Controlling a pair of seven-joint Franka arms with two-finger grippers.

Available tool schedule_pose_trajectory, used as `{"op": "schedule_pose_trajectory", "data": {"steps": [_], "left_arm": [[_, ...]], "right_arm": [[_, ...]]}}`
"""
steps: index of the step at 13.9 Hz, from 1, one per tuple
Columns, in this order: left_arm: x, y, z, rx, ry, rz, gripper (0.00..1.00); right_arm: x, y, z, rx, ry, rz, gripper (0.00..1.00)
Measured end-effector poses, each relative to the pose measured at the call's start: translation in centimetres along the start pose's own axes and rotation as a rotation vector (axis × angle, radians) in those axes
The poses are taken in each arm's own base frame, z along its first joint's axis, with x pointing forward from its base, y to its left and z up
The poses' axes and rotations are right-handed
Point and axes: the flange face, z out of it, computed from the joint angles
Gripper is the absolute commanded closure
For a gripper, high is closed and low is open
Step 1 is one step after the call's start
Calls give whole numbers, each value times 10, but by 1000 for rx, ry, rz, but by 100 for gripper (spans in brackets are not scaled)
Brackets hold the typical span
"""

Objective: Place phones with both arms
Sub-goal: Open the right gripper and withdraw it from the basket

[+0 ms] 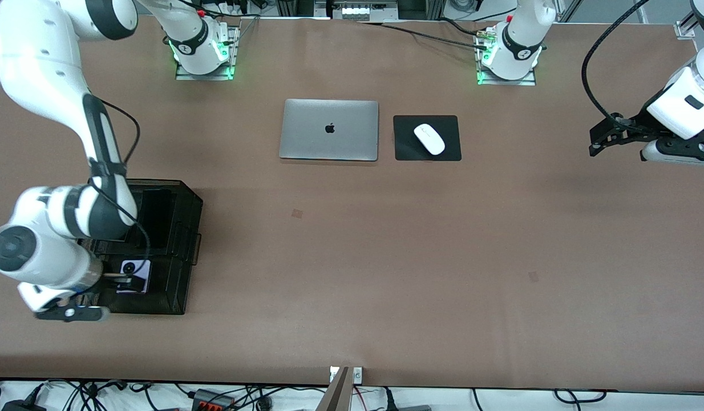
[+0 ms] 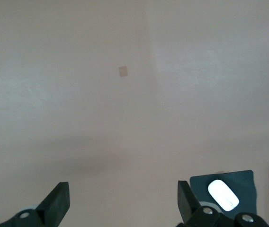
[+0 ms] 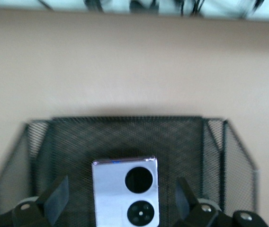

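The lilac-white phone (image 1: 136, 275) with two black circles lies flat in the end of the black mesh organiser (image 1: 178, 257) nearer the front camera. My right gripper (image 1: 122, 278) is open just above it. In the right wrist view its fingers (image 3: 58, 194) stand on either side of the phone (image 3: 125, 191) without touching it. The long slim black phone (image 1: 157, 212) lies in the organiser's compartment farther from the camera. The small black folded phone is hidden. My left gripper (image 1: 600, 140) is open and empty over bare table at the left arm's end, and waits there (image 2: 121, 196).
A closed silver laptop (image 1: 329, 129) and a white mouse (image 1: 429, 138) on a black pad (image 1: 452, 151) lie mid-table, toward the robots' bases. The mouse (image 2: 223, 195) and pad also show in the left wrist view. The organiser's mesh walls (image 3: 234, 156) rise around the lilac phone.
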Motion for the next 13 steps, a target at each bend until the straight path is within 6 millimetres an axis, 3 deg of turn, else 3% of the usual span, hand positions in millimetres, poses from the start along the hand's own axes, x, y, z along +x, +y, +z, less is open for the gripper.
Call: {"op": "schedule_pose_trajectory", "data": {"steps": [2,5,10,13], "left_arm": [[0,0,0,-6,0,-3,0],[0,0,0,-6,-1,-15,0],[0,0,0,-6,-1,-22,0],[0,-1,0,-6,-1,-23,0]], "right_arm": [[1,-3,-55,7,16,-3,0],[-21,-2,-118,-8,-96,-4,0],[-67,-6,-161,57,-213,6,0],[-85,8,-186,76,-207,26,0]]}}
